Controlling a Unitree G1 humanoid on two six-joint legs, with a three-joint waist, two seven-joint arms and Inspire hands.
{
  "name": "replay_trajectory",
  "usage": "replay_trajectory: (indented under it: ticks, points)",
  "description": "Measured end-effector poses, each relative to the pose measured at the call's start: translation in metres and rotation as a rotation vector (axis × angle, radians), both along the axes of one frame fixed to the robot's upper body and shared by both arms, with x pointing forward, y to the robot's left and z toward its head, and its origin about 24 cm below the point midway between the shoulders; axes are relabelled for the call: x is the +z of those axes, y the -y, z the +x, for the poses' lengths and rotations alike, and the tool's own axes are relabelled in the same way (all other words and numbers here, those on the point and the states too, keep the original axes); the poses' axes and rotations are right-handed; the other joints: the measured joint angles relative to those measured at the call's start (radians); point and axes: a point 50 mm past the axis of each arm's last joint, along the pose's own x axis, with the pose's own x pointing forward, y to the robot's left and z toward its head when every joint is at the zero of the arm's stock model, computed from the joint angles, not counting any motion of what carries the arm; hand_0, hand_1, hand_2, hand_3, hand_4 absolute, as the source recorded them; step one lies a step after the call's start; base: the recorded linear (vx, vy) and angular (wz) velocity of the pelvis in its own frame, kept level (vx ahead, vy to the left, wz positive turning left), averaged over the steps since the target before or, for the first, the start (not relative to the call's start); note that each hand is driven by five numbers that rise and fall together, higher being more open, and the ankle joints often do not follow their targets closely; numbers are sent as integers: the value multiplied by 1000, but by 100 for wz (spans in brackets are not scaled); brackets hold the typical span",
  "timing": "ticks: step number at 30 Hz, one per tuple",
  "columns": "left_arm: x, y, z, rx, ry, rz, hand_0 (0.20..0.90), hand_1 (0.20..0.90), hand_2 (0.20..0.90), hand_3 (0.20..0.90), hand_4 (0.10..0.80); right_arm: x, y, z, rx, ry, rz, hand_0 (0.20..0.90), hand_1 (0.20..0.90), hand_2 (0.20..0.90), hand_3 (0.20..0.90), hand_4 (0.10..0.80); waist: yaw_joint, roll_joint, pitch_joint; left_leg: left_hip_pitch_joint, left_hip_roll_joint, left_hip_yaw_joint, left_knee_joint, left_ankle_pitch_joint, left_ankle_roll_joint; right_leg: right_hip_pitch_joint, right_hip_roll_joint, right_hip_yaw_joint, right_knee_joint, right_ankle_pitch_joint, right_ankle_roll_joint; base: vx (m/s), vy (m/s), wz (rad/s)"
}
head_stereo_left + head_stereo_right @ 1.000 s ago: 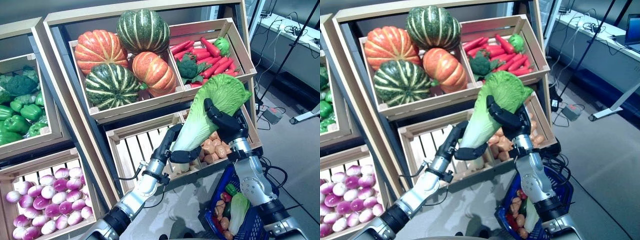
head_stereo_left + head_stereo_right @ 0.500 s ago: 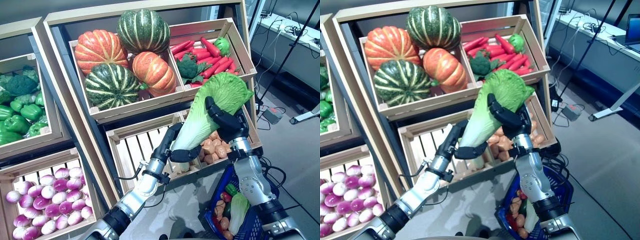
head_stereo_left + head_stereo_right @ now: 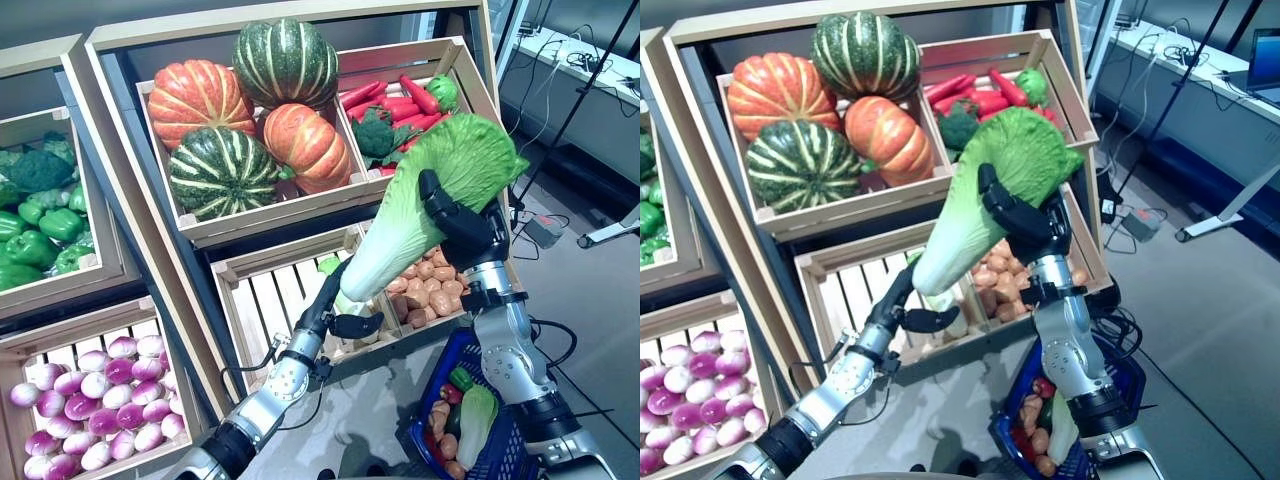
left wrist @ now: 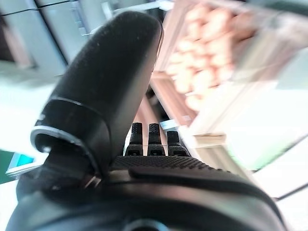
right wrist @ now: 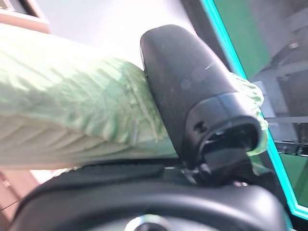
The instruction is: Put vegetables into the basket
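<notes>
The right hand [image 3: 460,222] fingers clasp the cabbage [image 3: 420,205] aloft — the left hand [image 3: 340,318] below it, fingers spread.

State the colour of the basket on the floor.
Blue plastic basket; clearest in the left eye view.

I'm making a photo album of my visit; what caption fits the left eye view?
Robot's right hand lifts a cabbage before vegetable crates, its left hand open just below.
</notes>
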Motion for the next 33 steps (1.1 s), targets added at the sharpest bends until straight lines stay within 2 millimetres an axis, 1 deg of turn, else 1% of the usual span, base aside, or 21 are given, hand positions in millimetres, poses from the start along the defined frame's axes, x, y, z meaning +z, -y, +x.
replay_trajectory:
  ticks: [1,3,5,7,8,11,13,15,17,19,20,23,24,26,28,29,30,31,32,33]
  points:
    - [-13,-5,-7,14,-61,21,900,900,900,900,800,8,-1,1,3,34,5,300,300,300,300,400,-8,-1,0,0,0,1,0,0,0,0,0,1,0,0,0,0,0,0]
    - [-32,-11,-19,38,-152,53,900,900,900,900,800,20,0,3,-4,82,14,300,300,300,300,400,-13,-4,-1,0,0,1,0,0,0,0,0,2,0,0,0,0,0,0]
    - [-45,-16,-27,59,-208,75,900,900,900,900,800,26,6,3,-29,110,26,300,300,300,300,400,-12,-10,-4,1,0,2,0,0,0,0,0,2,0,0,0,0,0,0]
    - [-53,-22,-31,79,-242,100,900,900,900,900,800,28,10,3,-47,119,29,300,300,300,300,400,-12,-16,-8,1,0,2,0,0,0,0,1,3,0,0,0,0,0,0]
    - [-58,-29,-32,106,-265,119,900,900,900,900,800,29,13,3,-65,127,20,300,300,300,300,400,-14,-21,-10,2,0,5,0,0,0,0,1,8,0,1,1,2,7,-5]
    - [-60,-39,-31,157,-268,130,900,900,900,900,800,31,18,2,-95,141,-4,300,300,300,300,400,-17,-23,-11,3,0,14,0,-1,1,-1,1,16,0,3,4,0,14,-9]
    - [-57,-46,-27,199,-255,125,900,900,900,900,800,26,29,0,-135,125,2,300,300,300,300,400,-18,-28,-14,4,-1,17,0,-1,1,-1,0,19,0,4,5,-3,13,-3]
    - [-55,-53,-25,234,-245,126,900,900,900,900,800,15,42,-5,-185,86,2,300,300,300,300,400,-18,-32,-17,5,-1,19,0,-2,3,0,0,20,0,4,6,-8,30,-4]
    - [-53,-58,-23,259,-236,129,900,900,900,900,800,4,53,-7,-242,48,-35,300,300,300,300,400,-23,-32,-17,7,-2,29,0,-3,4,0,-1,24,0,5,7,-9,31,-7]
    - [-51,-67,-22,290,-224,143,900,900,900,900,800,-20,70,-12,-312,-56,-93,300,300,300,300,400,-47,-32,-17,8,-3,32,0,-5,7,0,-2,27,0,6,9,-9,35,-6]
    - [-51,-68,-21,294,-220,147,900,900,900,900,800,-25,73,-12,-321,-80,-103,300,300,300,300,400,-49,-32,-17,8,-3,33,0,-5,8,-1,-2,29,0,6,9,-8,28,-9]
    - [-46,-77,-19,302,-197,170,900,900,900,900,800,-67,97,-28,-397,-270,-181,300,300,300,300,400,-69,-32,-17,8,-3,44,-1,-8,12,-5,-1,43,0,8,11,-19,13,-13]
    - [-42,-78,-17,299,-183,173,900,900,900,900,800,-85,107,-38,-426,-352,-199,300,300,300,300,400,-74,-32,-17,7,-2,53,-1,-9,13,-9,-1,49,0,9,12,-55,-1,-18]
    - [-36,-81,-14,292,-155,178,900,900,900,900,800,-108,120,-50,-461,-462,-221,300,300,300,300,400,-78,-32,-17,-9,-1,64,-1,-10,14,-27,-1,56,0,13,19,-82,-19,-19]
    - [-33,-85,-13,298,-143,183,900,900,900,900,800,-124,127,-57,-490,-544,-219,300,300,300,300,400,-92,-29,-15,-23,0,87,-1,-9,15,-47,0,68,0,21,26,-116,-62,-29]
    - [-32,-88,-12,311,-139,182,900,900,900,900,800,-129,130,-59,-501,-571,-216,300,300,300,300,400,-92,-25,-12,-31,5,111,-1,-8,16,-64,-1,56,0,28,39,-127,-83,-58]
    - [-30,-92,-11,324,-134,187,900,900,900,900,800,-134,131,-57,-507,-592,-215,300,300,300,300,400,-78,-23,-8,-39,22,172,0,-7,18,-91,-9,-32,-5,8,66,-81,-121,-90]
    - [-28,-96,-10,340,-135,187,900,900,900,900,800,-137,134,-53,-515,-608,-213,300,300,300,300,400,-59,-14,-1,-45,38,246,0,-11,17,-106,-30,-168,13,0,58,-31,-103,-107]
    - [-27,-98,-9,357,-138,181,900,900,900,900,800,-137,135,-49,-520,-614,-209,300,300,300,300,400,-41,-6,6,-47,51,285,0,-13,13,-118,-44,-232,28,0,58,-26,-161,-143]
    - [-27,-103,-9,400,-149,168,900,900,900,900,800,-134,136,-39,-526,-610,-201,300,300,300,300,400,-8,10,24,-43,77,371,0,-17,5,-124,-82,-359,56,0,58,-26,-195,-167]
